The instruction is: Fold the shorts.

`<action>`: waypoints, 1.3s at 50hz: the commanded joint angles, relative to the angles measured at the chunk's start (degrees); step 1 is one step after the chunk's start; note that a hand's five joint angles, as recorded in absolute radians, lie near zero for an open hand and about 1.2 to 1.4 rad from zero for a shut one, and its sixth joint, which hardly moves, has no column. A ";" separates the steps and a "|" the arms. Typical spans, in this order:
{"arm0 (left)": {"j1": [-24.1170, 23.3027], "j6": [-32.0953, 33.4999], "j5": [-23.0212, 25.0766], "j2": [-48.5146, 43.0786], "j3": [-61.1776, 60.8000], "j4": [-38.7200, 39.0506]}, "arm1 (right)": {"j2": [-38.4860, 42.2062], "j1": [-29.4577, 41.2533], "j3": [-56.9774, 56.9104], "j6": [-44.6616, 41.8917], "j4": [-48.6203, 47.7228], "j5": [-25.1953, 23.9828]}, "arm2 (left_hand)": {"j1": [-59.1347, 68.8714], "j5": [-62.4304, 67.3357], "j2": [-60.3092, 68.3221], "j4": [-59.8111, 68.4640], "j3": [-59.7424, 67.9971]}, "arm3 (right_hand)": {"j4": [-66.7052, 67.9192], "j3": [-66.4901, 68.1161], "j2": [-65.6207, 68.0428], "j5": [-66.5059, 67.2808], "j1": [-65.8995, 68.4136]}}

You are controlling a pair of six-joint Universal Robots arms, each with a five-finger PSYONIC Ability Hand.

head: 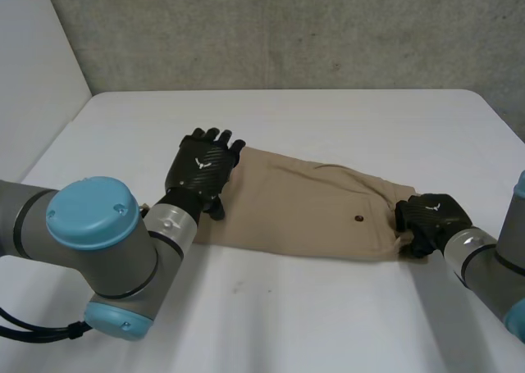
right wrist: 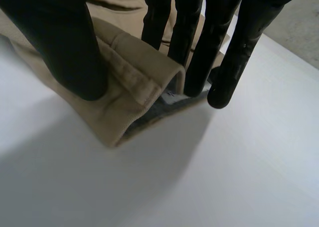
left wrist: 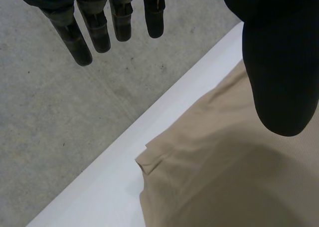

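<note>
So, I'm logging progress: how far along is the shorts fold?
Done: the shorts lie flat as one long strip, seemingly halved. In hand: the right hand pinches the waistband end; the left hand is open over the other end. Left: folding end to end.

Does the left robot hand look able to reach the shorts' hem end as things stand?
Probably yes: the left robot hand is open right above that end of the shorts, with nothing lying between them.

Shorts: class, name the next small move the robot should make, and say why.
Probably raise the right robot hand a little to lift that end off the table: its thumb and fingers pinch the shorts there, while the left robot hand sits open over the far end.
</note>
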 commanded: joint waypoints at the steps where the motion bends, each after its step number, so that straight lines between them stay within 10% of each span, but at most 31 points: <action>1: 0.23 0.12 -0.22 -0.19 0.38 -0.08 | 1.74 -1.73 -1.77 -3.54 -1.57 1.98 | -2.33 -2.67 -1.79 -1.65 -2.16 | 23.37 22.80 22.71 25.76 37.35; 16: 1.55 -0.14 -0.48 6.66 -2.87 -1.75 | -9.07 -5.52 -3.52 -35.54 3.19 11.56 | -2.33 -2.67 -1.79 -1.65 -2.16 | 23.37 22.80 22.71 25.76 37.35; 23: 2.16 -0.32 -0.57 7.81 -3.49 -1.75 | -6.97 13.36 -11.69 -38.97 -0.15 10.86 | -2.33 -2.67 -1.79 -1.65 -2.16 | 23.37 22.80 22.71 25.76 37.35; 37: 2.69 -0.49 -0.57 8.07 -3.57 -1.84 | 8.60 32.54 -16.44 -46.27 -2.44 -11.38 | -2.33 -2.67 -1.79 -1.65 -2.16 | 11.59 11.02 10.93 13.99 25.57; 42: 2.52 -0.49 -0.57 8.69 -2.79 -1.75 | 6.06 32.01 -15.92 -38.23 -2.35 -8.93 | -2.33 -2.67 -1.79 -1.65 -2.16 | -46.63 -47.20 -47.29 -44.24 -32.65; 53: -2.31 -10.15 -0.22 7.63 8.54 -6.22 | -9.15 17.79 -16.09 23.29 2.63 -8.13 | -2.12 -2.45 -1.57 -1.44 -1.95 | -46.63 -47.20 -47.29 -44.24 -32.65; 65: -8.21 -19.03 0.05 -6.52 23.05 -23.02 | -1.08 12.15 -20.66 16.22 17.14 -8.04 | -1.61 -1.95 -1.07 -0.93 -1.44 | -46.63 -47.20 -47.29 -44.24 -32.65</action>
